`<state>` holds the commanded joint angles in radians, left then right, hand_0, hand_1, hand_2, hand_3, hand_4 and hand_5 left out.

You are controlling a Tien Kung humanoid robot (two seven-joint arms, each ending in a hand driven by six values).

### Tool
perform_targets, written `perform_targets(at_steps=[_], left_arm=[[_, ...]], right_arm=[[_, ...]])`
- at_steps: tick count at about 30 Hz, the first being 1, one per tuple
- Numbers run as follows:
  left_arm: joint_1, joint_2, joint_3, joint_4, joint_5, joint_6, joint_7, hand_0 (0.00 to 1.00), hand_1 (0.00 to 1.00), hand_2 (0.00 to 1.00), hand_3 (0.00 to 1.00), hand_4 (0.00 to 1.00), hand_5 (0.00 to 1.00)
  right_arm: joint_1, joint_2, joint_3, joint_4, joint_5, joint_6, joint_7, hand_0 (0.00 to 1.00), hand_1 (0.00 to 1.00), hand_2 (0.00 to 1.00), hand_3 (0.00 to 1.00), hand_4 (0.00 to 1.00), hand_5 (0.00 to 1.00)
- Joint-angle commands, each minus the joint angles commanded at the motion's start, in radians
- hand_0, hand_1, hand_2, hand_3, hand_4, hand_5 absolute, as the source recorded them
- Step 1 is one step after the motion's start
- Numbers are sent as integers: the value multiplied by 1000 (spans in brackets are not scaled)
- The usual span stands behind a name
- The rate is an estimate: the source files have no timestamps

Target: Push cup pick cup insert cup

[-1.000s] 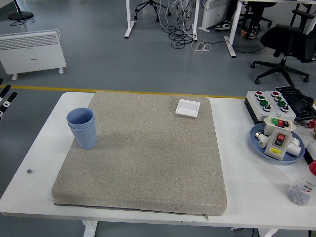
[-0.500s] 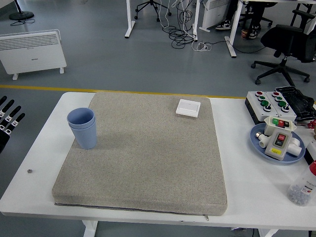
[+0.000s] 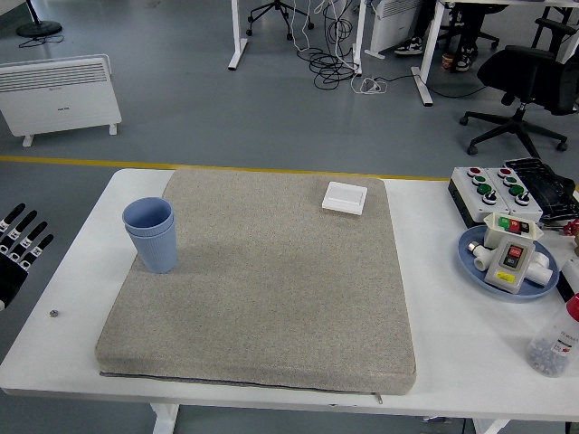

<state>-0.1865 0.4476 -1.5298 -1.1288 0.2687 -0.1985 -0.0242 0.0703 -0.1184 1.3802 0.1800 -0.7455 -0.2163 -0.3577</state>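
Note:
Two blue cups [image 3: 152, 233] stand nested one inside the other, upright, near the left edge of the grey mat [image 3: 262, 289]. My left hand [image 3: 18, 253] shows at the picture's left edge, off the table's left side, fingers spread and holding nothing. It is well apart from the cups. My right hand is out of view.
A small white square dish [image 3: 345, 196] lies at the mat's far edge. At the right stand button boxes [image 3: 496, 188], a blue plate [image 3: 477, 268] holding a switch box, and a clear bottle [image 3: 554, 344]. A small screw [image 3: 54, 314] lies near the left front.
My left hand has come further into view at the left edge, moving down and slightly right. The cups have not moved.

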Motion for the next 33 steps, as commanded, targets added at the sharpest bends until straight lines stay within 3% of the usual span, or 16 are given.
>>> perform_targets(at_steps=[10,33], left_arm=[[-7,-19,-12,27,-3,2,-14,899,887,914,807,646,998],[13,-30,-102,-3,70,24,-9,894,884,921,821,631,998]], right_arm=[[9,0,-4,0,1,-1,2,677,588,592,581,117,553],[13,1,9,0,-9,-1,3,676,590,597,580,111,553]])
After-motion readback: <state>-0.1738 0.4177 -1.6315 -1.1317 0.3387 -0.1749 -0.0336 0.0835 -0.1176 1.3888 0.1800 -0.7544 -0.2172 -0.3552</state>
